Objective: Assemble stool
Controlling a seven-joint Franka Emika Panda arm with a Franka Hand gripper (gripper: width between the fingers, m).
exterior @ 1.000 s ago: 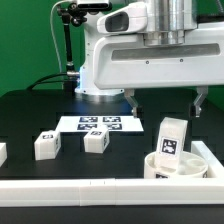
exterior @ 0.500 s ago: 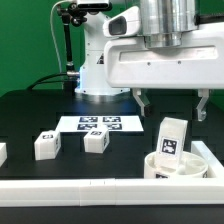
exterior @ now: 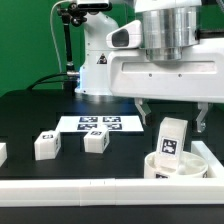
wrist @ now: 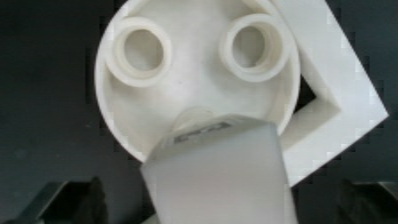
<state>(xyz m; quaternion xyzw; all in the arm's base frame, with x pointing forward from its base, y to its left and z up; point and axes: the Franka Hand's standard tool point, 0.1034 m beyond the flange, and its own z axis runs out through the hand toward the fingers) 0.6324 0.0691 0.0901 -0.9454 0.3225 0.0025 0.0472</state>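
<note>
While the end effector (exterior: pixel 172 113) hangs with both fingers spread wide and nothing between them, it sits at twelve o'clock over an upright leg block (exterior: pixel 172 138), one finger to each side. Likely lined up to straddle it.

That block stands in the seat disc (exterior: pixel 190 165), apparently planted in one socket. The wrist view shows two open sockets (wrist: pixel 139 48) beyond it.

The disc lies at four o'clock from the marker board (exterior: pixel 100 124), tucked into the corner of the border rails (exterior: pixel 90 187), probably so it cannot slide when pressed.

A second leg block (exterior: pixel 96 140) waits at six o'clock from the board and a third leg block (exterior: pixel 45 143) at eight o'clock, both on the black surface (exterior: pixel 30 115), clear of the arm.
</note>
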